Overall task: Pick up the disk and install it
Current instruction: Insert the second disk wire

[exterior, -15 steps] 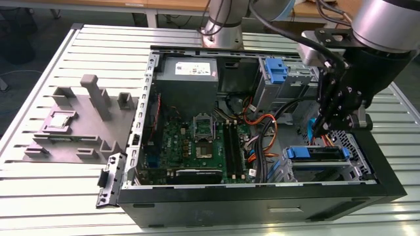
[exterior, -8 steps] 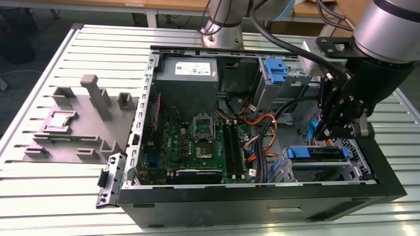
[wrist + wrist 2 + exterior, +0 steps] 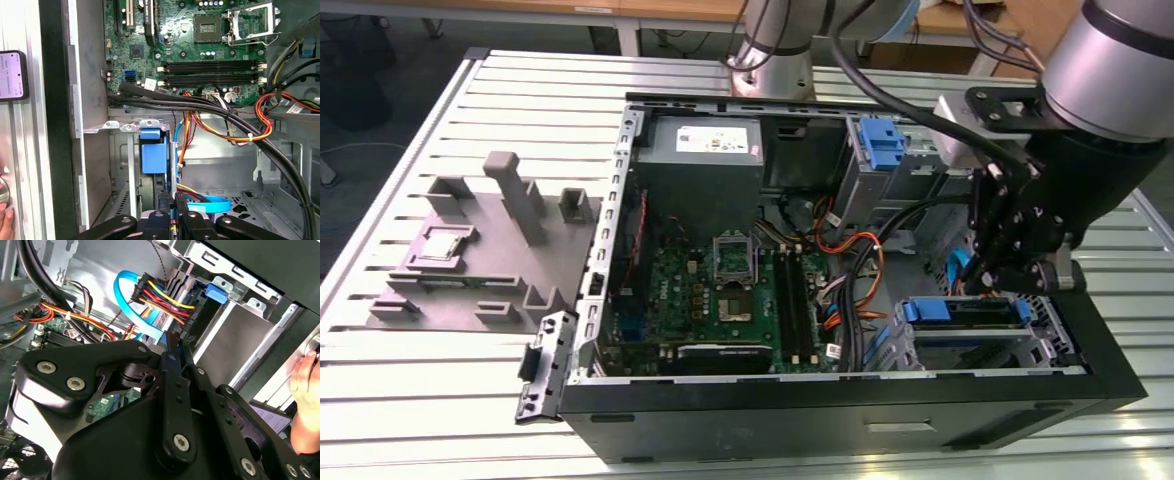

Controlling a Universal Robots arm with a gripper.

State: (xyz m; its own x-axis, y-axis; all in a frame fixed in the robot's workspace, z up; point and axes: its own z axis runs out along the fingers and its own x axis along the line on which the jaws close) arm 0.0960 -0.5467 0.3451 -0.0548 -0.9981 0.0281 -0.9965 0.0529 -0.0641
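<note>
Disk (image 3: 970, 313) sits in its bay at the case's front corner, on the exterior view's right. My gripper (image 3: 1014, 285) hangs just above it; its jaws are nearly closed. I judge 1 step underway: seating. A hand (image 3: 306, 390) waits outside the case.

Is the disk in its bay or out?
In: the disk lies inside the bay, the gripper right above it.

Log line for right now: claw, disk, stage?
claw: inside case, by drive bay | disk: seated in bay, blue frame up | hand: at case edge
</note>
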